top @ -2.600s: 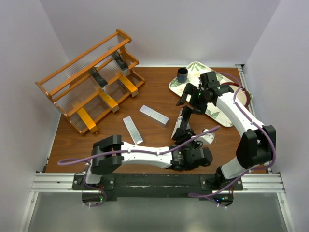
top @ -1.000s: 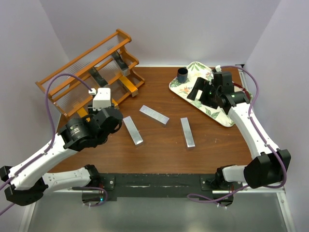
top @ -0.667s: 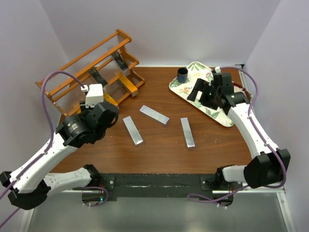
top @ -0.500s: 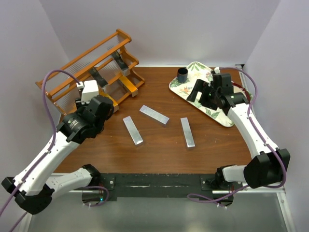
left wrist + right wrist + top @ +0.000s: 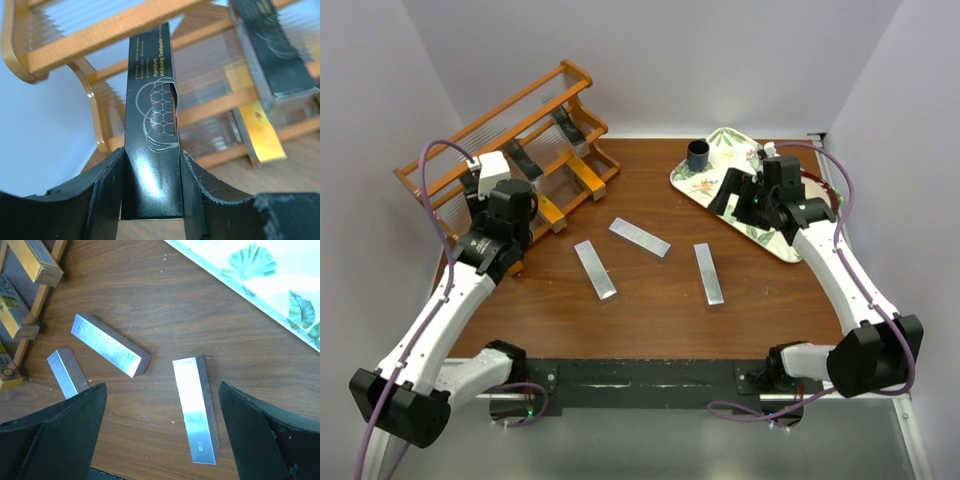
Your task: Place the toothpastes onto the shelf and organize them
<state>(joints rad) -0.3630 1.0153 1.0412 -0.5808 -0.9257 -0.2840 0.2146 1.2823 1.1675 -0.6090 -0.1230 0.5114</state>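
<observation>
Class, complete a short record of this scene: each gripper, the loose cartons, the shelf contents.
Left gripper: shut on a black carton, facing the shelf
Right gripper: open, empty, near the tray
Loose on table: three silver cartons, lying flat
On shelf: gold cartons, dark cartons
Dark cup: at the tray's corner

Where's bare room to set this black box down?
The table is bare between the shelf and the tray, and along the near edge below the three silver boxes. The shelf's top tier looks free for the black box. Crowded: the table's middle, and the shelf's two lower tiers.
</observation>
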